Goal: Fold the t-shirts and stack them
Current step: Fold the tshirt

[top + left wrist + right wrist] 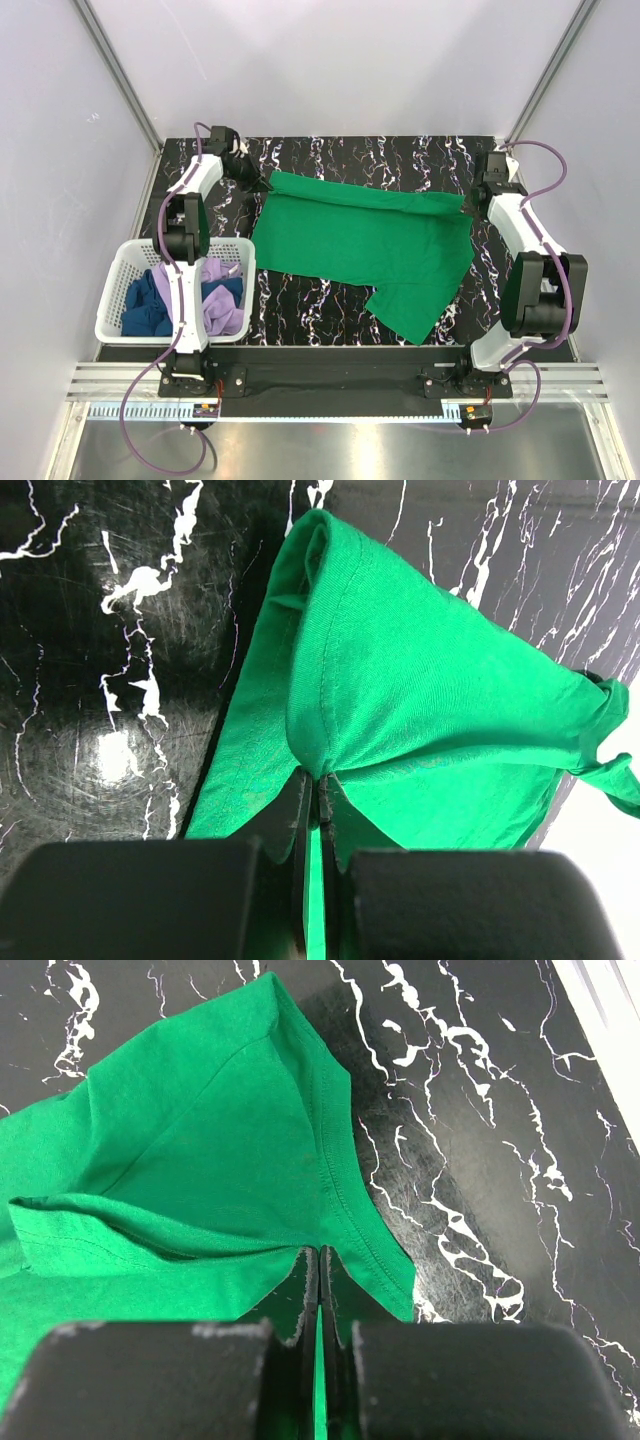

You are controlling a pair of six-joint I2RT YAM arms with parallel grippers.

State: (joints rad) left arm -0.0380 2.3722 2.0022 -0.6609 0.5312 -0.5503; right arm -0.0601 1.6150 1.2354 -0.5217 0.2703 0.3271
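The green t-shirt (370, 240) lies spread out in the middle of the black table (320, 300) with white squiggly lines. Its far edge runs from one gripper to the other. One part of it sticks out toward the near side, on the right.

The left gripper (318, 780) is at the shirt's far left corner. Its two fingers are pressed together and pinch the green cloth between them. The cloth bunches up in a fold just in front of the fingers.

The right gripper (318, 1255) is at the far right corner. Its fingers are also squeezed tight on the hem of the green cloth.

The left arm (187, 290) goes up from its base, passes over the white basket (120, 270), bends, and reaches to the far left of the table. The right arm (515, 220) bends at the right side of the table and reaches to the far right.

We see the lilac t-shirt (215, 290) and the dark blue t-shirt (145, 305) bunched up in the basket, well apart from both grippers.
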